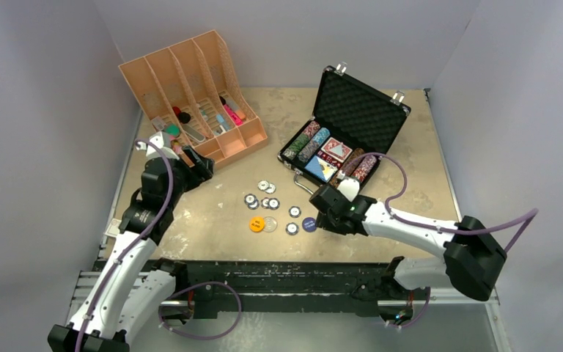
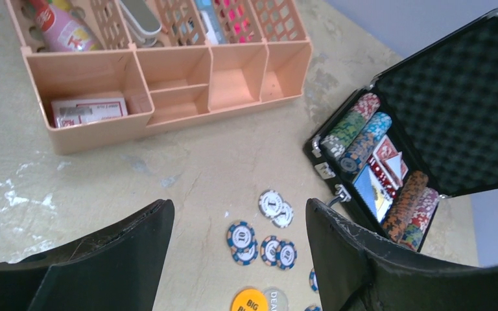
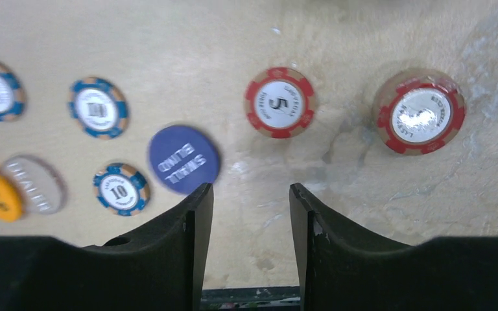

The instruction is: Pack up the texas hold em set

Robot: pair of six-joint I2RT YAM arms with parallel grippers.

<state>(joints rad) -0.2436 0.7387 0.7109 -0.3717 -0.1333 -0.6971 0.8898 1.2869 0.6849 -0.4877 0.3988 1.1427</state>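
My right gripper [image 3: 249,208] hangs low over the table [image 3: 389,194], its two fingers a little apart and with nothing between them. I judge that this narrow gap fits the edge of one flat piece. Just ahead of the left finger lies the blue button [image 3: 183,159], and a red chip [image 3: 279,102] lies further ahead, slightly to the right. My left gripper [image 2: 238,208] is higher, with its fingers spread wide and empty. The loose chips [image 2: 241,236] lie flat ahead, between its fingers. The briefcase [image 2: 454,110] stands ahead to the right, its lid up so that the chip rows can receive more. The orange organiser [image 2: 168,97] is ahead to the left and is not mine to pack.
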